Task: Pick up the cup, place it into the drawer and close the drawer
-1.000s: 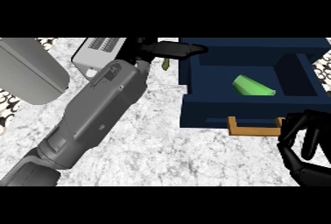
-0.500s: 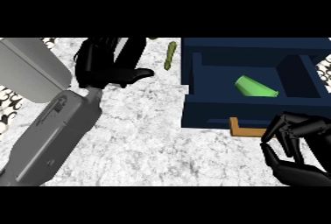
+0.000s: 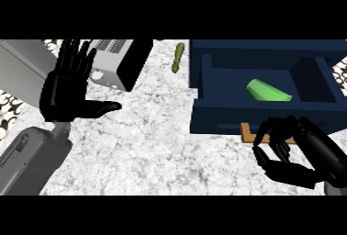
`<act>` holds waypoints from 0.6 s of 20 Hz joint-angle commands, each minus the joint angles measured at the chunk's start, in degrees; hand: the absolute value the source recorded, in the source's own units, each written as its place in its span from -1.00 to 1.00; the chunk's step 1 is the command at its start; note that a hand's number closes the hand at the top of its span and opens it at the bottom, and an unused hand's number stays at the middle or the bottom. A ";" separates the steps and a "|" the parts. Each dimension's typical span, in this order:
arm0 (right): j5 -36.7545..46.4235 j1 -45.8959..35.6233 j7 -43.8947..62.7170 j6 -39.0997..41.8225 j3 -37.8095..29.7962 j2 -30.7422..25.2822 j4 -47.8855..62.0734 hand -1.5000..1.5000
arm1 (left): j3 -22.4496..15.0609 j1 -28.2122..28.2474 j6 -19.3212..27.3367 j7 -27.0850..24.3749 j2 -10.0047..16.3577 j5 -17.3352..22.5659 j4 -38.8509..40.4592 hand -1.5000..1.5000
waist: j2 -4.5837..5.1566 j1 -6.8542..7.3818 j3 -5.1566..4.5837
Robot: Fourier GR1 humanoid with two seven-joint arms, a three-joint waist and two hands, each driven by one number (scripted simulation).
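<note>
The green cup [image 3: 267, 92] lies on its side inside the open navy drawer [image 3: 224, 114], in the middle compartment. A wooden handle [image 3: 248, 134] sticks out from the drawer's front wall. My right hand [image 3: 305, 151] sits at the handle's right end with its fingers curled over that spot; nothing shows held in it. My left hand [image 3: 64, 94] stands at the far left with straight fingers pointing up and its thumb out, away from the drawer and holding nothing.
A grey and black appliance [image 3: 112, 64] stands at the back left, just right of my left hand. A thin green stick-like vegetable [image 3: 179, 57] lies on the marble counter [image 3: 156, 142] beside the drawer's left wall. A grey slab [image 3: 20, 64] fills the far left corner.
My left arm has pulled back from the drawer's rim to the left, its hand now open and upright. My right hand has stayed near the drawer's handle.
</note>
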 commanded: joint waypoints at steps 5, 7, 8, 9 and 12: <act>19.89 -5.33 -6.94 -9.10 9.45 2.07 15.93 1.00 | 4.26 12.17 -6.05 -0.78 5.12 1.16 -8.15 -1.00 | 0.11 0.10 0.03; 20.26 -7.14 -9.64 -10.58 7.67 2.75 21.92 1.00 | 4.94 13.38 -7.68 -3.48 2.33 -0.71 -5.32 -1.00 | 0.20 -0.96 0.01; 20.91 -7.51 -12.19 -11.59 7.45 2.44 25.33 -1.00 | 5.44 15.68 -8.62 -3.50 3.49 -0.76 -6.27 -1.00 | 0.21 -0.79 0.02; 19.65 -10.65 -9.70 -9.18 5.77 2.28 25.88 -1.00 | 6.74 17.67 -12.46 -4.31 4.02 0.27 -4.91 -1.00 | 0.21 -0.85 -0.01; 24.53 -14.04 -8.57 -11.69 8.02 5.24 32.57 -1.00 | 9.72 17.55 -13.42 -2.36 5.00 0.43 -5.68 -1.00 | 0.19 -0.86 0.00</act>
